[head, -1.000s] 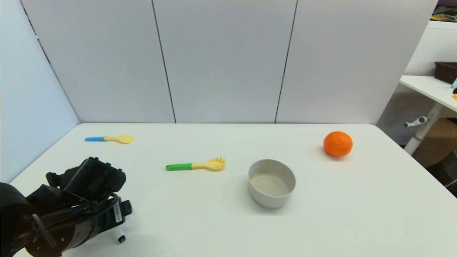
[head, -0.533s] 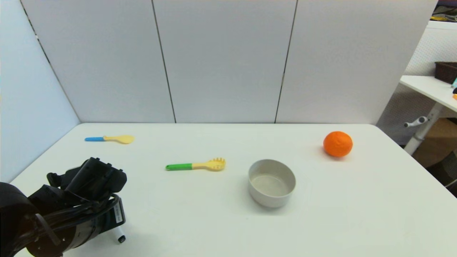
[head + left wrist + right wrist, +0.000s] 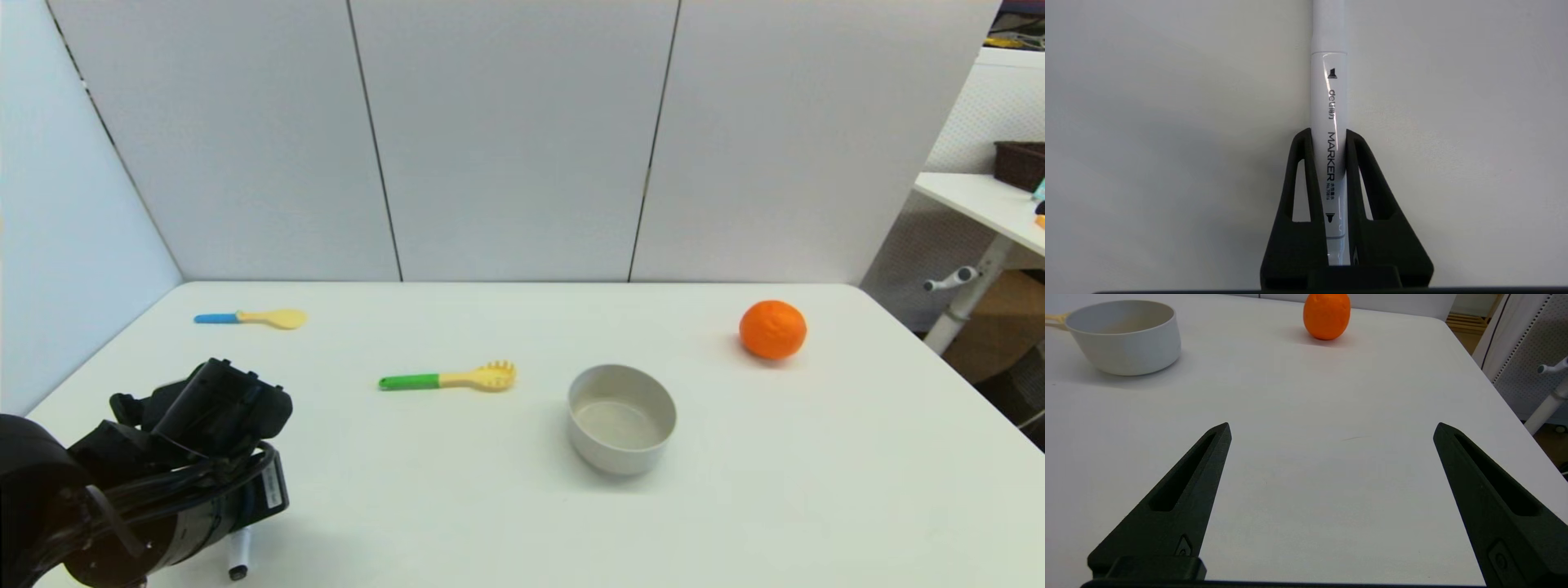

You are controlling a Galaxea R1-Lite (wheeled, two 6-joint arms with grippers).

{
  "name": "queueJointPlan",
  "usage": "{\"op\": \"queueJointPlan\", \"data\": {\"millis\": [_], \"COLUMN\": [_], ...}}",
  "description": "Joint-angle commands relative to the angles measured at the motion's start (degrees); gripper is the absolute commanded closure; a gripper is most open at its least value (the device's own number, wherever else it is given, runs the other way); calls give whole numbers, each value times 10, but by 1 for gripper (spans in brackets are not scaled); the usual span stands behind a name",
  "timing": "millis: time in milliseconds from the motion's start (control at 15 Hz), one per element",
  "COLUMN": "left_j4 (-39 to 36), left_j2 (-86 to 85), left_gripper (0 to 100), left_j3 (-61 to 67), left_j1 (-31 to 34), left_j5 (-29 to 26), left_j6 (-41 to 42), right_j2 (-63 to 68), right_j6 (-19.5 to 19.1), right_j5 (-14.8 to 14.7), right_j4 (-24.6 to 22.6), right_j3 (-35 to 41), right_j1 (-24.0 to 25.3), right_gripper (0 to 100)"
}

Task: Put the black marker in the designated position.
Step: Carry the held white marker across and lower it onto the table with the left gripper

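Slim glossy black marker (image 3: 1329, 122) in left hand (image 3: 1329, 136)

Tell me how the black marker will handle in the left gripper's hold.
The black marker looks rigid: its straight barrel should not flex between the left gripper fingers closed on it. Its glossy, round casing may slip or twist, since most of its length sticks out past the fingertips. Set on the table, it would probably roll.

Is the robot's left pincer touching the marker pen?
Touching. The left wrist view shows the left pincer with both black fingers pressed against the black marker's white barrel, no gap either side.
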Motion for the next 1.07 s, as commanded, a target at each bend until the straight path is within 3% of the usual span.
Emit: {"op": "queueJointPlan", "data": {"millis": [67, 333, 667, 1067], "left_j4": [8, 78, 123, 120], "left_j2": [-27, -56, 39, 165], "left_gripper": [100, 100, 100, 100], "left_j3": [-38, -165, -385, -550], "left_j1": [-12, -112, -253, -324], "left_j5": [5, 5, -2, -53], "left_j6": [7, 22, 46, 44], "right_j2": [1, 1, 1, 1], "right_j6": [0, 0, 0, 0], "right_j5": [0, 0, 0, 0], "right_j4": [0, 0, 0, 0], "right_j3": [0, 0, 0, 0], "right_j1": [0, 0, 0, 0], "right_gripper": [0, 0, 0, 0]}}
